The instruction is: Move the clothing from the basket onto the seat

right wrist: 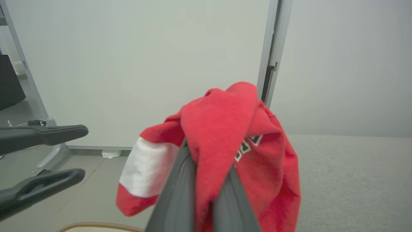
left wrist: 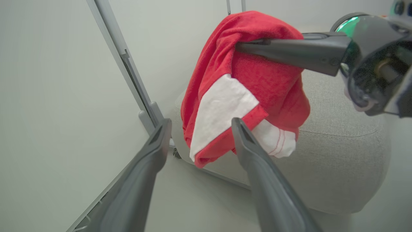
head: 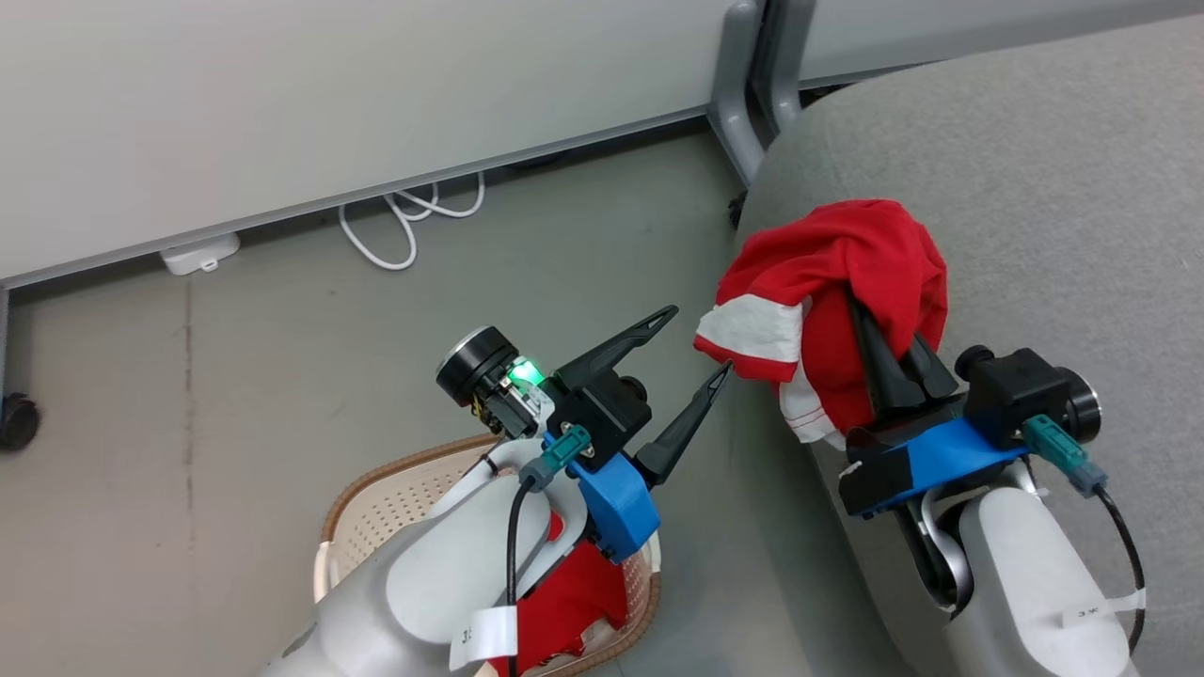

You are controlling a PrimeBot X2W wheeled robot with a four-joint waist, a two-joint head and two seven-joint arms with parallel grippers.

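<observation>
Your right gripper [head: 889, 343] pinches the garment [head: 847, 254] over the seat [head: 1035, 188]. Your left gripper [head: 699, 338], spread, points to 2 o'clock.

Above the grey woven seat [head: 1035, 169], the garment [head: 865, 254] is red with a white panel and a white hem with thin red stripes. Left of the seat, the basket [head: 395, 508] is cream-white and perforated with a brown rim. The second garment [head: 564, 602] in it is red with white. Beside the seat, the floor [head: 282, 357] is dull grey-green and the cable [head: 404, 226] white.

Even, soft light; wrist edges perhaps warped.
</observation>
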